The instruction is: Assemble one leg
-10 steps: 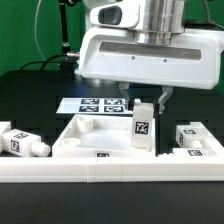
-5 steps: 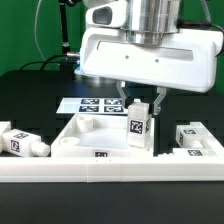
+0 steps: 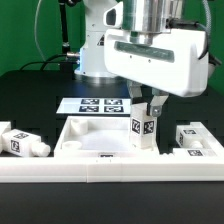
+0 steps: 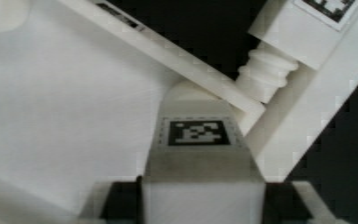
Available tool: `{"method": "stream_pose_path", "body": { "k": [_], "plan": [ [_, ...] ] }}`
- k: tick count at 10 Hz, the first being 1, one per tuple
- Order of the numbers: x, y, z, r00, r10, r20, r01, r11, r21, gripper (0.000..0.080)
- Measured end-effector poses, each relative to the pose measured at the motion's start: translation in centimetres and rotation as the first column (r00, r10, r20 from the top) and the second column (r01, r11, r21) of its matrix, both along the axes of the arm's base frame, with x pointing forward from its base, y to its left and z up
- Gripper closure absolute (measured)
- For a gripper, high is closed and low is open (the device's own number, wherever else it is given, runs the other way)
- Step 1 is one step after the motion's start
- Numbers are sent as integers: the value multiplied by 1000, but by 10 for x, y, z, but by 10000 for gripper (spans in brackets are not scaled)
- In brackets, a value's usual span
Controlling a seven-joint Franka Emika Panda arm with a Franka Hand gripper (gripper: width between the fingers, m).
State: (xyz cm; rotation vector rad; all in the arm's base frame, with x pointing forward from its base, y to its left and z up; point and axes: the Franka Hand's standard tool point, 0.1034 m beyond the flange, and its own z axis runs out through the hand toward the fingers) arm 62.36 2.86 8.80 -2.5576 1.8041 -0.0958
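Note:
My gripper [image 3: 146, 110] is shut on a white leg [image 3: 143, 128] with a square tag on its side. It holds the leg upright over the right part of the large white square tray-like piece [image 3: 75, 146], near its right rim. In the wrist view the leg [image 4: 202, 160] fills the gap between the two dark fingers [image 4: 123, 200] of my gripper [image 4: 202, 205], with the tray's raised rim [image 4: 194, 65] running slantwise beyond it. I cannot tell whether the leg's lower end touches the tray.
Another leg [image 3: 22, 142] lies at the exterior view's left of the tray, and one [image 3: 196, 137] lies at its right; the wrist view shows a leg's threaded end [image 4: 268, 68]. The marker board [image 3: 92, 104] lies behind the tray.
The hand has turned. The held leg went with it and still stands upright.

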Motion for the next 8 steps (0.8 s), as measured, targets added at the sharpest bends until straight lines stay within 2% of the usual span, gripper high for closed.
{"method": "stream_pose_path", "body": {
  "k": [1,2,3,4,5,6,8],
  "plan": [
    [0,0,0,998,-67,2,67,998,4,514],
    [0,0,0,997,-73,3,73,997,4,441],
    [0,0,-1,999,-36,2,36,999,0,441],
    [0,0,-1,998,70,-3,-71,997,-8,247],
    [-1,1,-1,993,115,-7,-116,993,-14,247],
    [0,0,-1,983,184,-8,-184,983,-18,170],
    [0,-1,-1,949,316,-15,-316,948,-26,153]
  ]
}}
